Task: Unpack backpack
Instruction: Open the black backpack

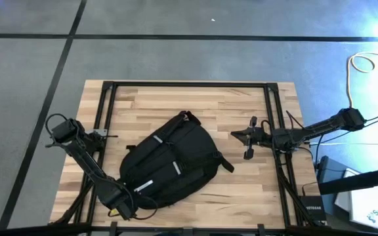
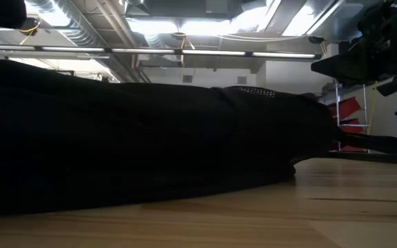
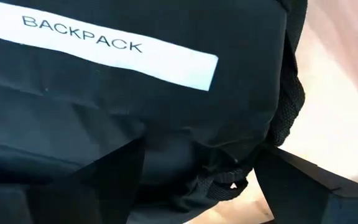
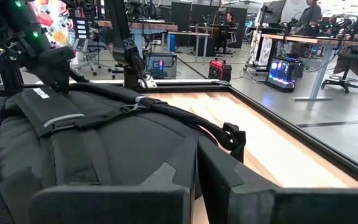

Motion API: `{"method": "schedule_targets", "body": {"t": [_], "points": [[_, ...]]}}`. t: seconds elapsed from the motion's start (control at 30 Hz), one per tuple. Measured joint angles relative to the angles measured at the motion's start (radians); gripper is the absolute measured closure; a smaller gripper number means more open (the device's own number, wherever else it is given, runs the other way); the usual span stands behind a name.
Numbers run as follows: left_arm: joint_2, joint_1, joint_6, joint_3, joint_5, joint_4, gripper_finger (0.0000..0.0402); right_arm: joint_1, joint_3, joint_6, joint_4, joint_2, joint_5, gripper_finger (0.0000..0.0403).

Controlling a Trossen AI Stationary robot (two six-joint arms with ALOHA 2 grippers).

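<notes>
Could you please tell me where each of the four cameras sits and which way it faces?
High: overhead, straight down; both arms, backpack, left pincer, right pincer.
Low: tabletop height, facing the backpack's side.
Left wrist: close on the BACKPACK label; own fingers.
Right wrist: level across the backpack; own fingers.
All four share the backpack.

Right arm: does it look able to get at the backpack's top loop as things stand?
Probably yes. The right gripper hangs shut beside the backpack, apart from it, and the top loop lies exposed on bare table, with nothing between.
</notes>
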Motion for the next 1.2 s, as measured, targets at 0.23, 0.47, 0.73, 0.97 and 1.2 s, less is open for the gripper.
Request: {"method": "schedule_targets", "body": {"t": [0.23,0.47,0.73,0.97,1.2], "points": [[0.0,0.001,-0.002,-0.075,0.016,0.096,0.0121,0.0,0.0,0.0,0.0,0.0,0.0,0.0403],[0.0,0.001,-0.032,-0.105,-0.037,0.124,0.0132,0.0,0.0,0.001,0.0,0.0,0.001,0.0403],[0.0,0.006,-0.106,-0.105,-0.026,0.117,0.0283,0.0,0.0,0.002,0.006,0.0,0.001,0.0403],[0.0,0.054,-0.291,-0.081,-0.017,0.119,0.0385,0.0,0.01,0.035,0.012,0.0,-0.091,0.0403],[0.0,0.159,-0.357,0.065,-0.127,0.135,0.0384,0.001,0.114,0.092,0.036,0.007,-0.363,0.0403]]}}
